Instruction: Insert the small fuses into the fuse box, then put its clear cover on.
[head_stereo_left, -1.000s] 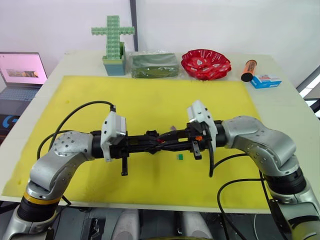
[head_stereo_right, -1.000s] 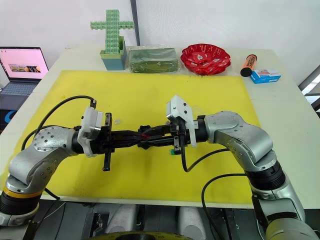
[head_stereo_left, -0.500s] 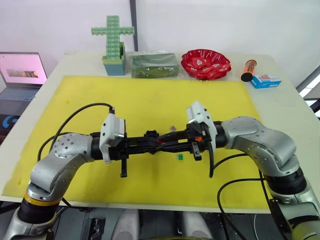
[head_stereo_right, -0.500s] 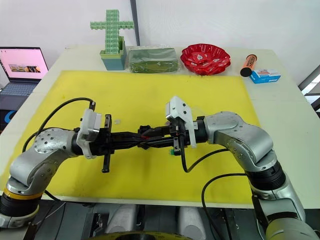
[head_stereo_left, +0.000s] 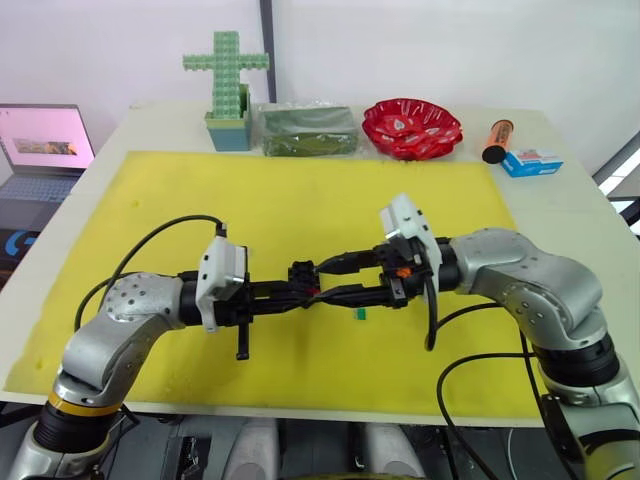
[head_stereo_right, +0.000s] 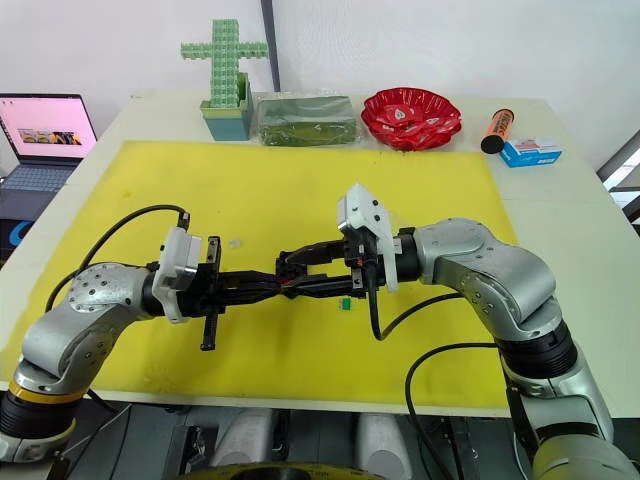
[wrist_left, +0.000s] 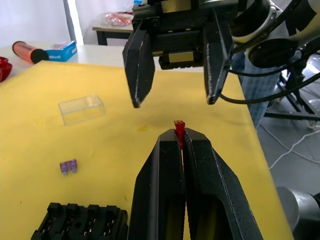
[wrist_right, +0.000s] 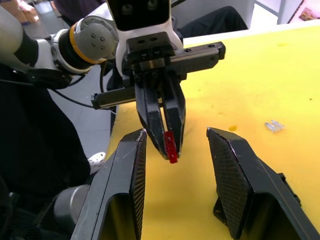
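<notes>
My left gripper (wrist_left: 180, 136) is shut on the red fuse (wrist_left: 179, 126), which sticks out of its tips. My right gripper (wrist_left: 174, 102) faces it, open, with one finger on each side of the fuse tip and not touching it. In the right wrist view the red fuse (wrist_right: 171, 147) hangs between my right fingers (wrist_right: 125, 170). On the yellow mat lie the black fuse box (wrist_left: 82, 226), a purple fuse (wrist_left: 68, 166), the clear cover (wrist_left: 81, 109), a green fuse (head_stereo_left: 360, 314) and a grey-white fuse (wrist_right: 274, 125).
The yellow mat (head_stereo_left: 300, 200) covers most of the table. At the back stand a green block cross (head_stereo_left: 227, 90), a green packet (head_stereo_left: 308, 131), a red bowl (head_stereo_left: 411, 127), an orange tube (head_stereo_left: 497, 139) and a blue-and-white carton (head_stereo_left: 531, 161). A laptop (head_stereo_left: 40, 150) sits at far left.
The right gripper's fingers have spread apart around the left gripper's tip. Both wrists have shifted a little, the left one nearer the table's front edge.
</notes>
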